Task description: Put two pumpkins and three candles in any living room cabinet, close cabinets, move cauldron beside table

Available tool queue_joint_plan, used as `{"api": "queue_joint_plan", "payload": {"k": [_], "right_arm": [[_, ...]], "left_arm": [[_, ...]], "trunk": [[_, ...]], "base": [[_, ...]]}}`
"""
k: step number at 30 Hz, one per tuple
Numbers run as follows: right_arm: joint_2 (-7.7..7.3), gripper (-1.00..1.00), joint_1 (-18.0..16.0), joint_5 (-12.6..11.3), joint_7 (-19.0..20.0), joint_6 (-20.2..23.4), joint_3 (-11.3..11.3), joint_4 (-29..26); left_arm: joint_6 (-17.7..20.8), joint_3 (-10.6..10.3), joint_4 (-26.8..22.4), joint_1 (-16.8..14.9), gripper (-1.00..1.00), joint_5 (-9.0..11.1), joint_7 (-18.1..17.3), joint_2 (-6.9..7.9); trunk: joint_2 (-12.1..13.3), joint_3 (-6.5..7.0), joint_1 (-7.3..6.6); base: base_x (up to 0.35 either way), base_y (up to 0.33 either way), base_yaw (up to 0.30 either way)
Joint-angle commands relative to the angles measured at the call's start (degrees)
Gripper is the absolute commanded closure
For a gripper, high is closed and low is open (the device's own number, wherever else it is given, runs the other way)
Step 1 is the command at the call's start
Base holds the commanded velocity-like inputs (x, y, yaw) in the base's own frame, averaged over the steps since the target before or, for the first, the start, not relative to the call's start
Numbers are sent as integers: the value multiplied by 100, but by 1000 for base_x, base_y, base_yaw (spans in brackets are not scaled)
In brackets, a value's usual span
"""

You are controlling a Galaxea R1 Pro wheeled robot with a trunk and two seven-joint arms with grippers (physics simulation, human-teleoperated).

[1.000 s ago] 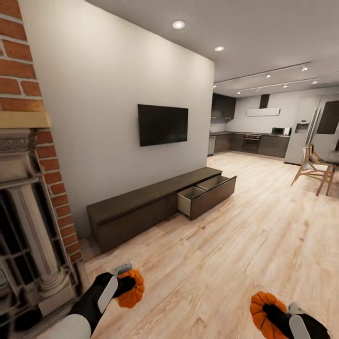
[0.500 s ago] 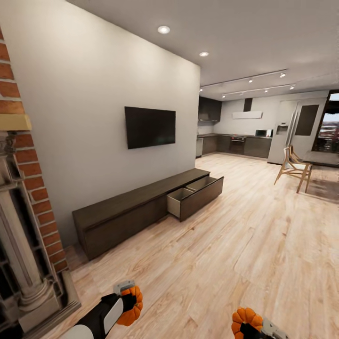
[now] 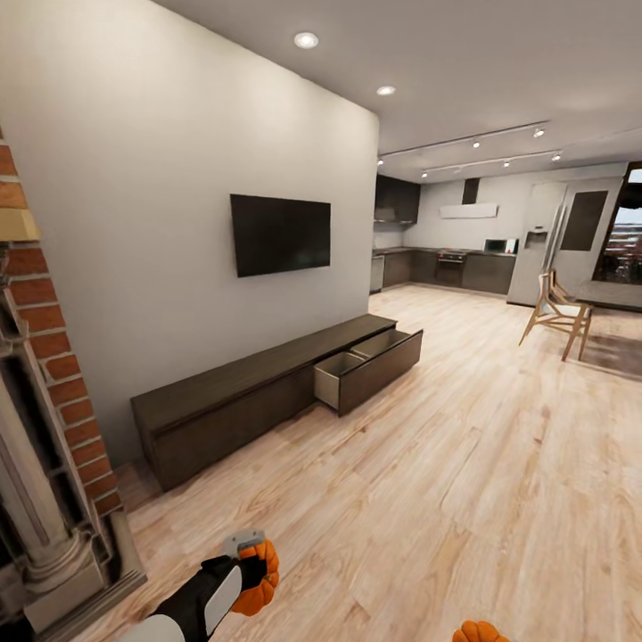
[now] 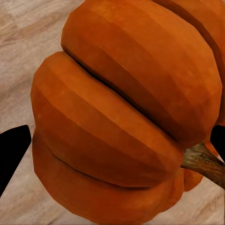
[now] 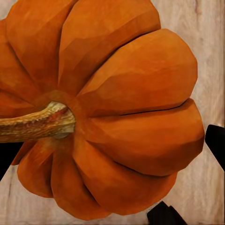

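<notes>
No writing, label, brand, number or sign can be read anywhere here. The wall television (image 3: 280,234) has a blank dark screen, and the far kitchen appliances (image 3: 499,245) are too small to show any lettering.

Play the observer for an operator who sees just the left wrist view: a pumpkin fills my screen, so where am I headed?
Observer: The head view shows the cabinet ahead along the wall, one drawer pulled open.
Operator: Is the other arm carrying anything?
Observer: Yes. The right wrist view shows a second pumpkin between the right tool's fingers, its stem pointing sideways.
Operator: What lies beyond the cabinet?
Observer: A kitchen with dark units at the far end, and a wooden chair off to the right.
</notes>
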Motion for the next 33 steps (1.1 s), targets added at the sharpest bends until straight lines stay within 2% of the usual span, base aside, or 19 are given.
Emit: {"api": "queue_joint_plan", "payload": {"k": [1, 3, 6, 11, 13, 28, 33], "right_arm": [[-1, 100, -5, -23, -34, 11, 8, 19], [1, 100, -6, -20, -33, 8, 7, 57], [-4, 100, -6, -25, -33, -13, 0, 71], [4, 100, -6, -29, -28, -334, -440, 83], [-1, 100, -6, -32, -17, -350, -495, 84], [-3, 100, -6, -35, 3, -391, -540, 84], [-1, 100, -6, -35, 10, -389, -686, 84]], "left_arm": [[23, -157, -15, -3, 100, 37, 66, 6], [12, -325, -13, -5, 100, 41, 69, 1], [7, -397, -15, -5, 100, 43, 65, 2], [5, -419, -18, -6, 100, 49, 50, 7], [5, -422, -18, -2, 100, 46, 48, 7], [14, -426, -10, -8, 100, 45, 51, -2], [6, -433, -5, -8, 100, 43, 61, -2]], "trunk": [[-4, -15, 1], [-4, -34, 1], [-4, -44, 1], [-4, -37, 1], [-4, -32, 1], [-4, 21, 1], [-4, 41, 1]], "base": [[69, -36, 0], [29, -15, 0], [8, -4, -108], [1, -1, -253], [0, 0, -274], [0, 0, -276], [0, 0, -275]]}}
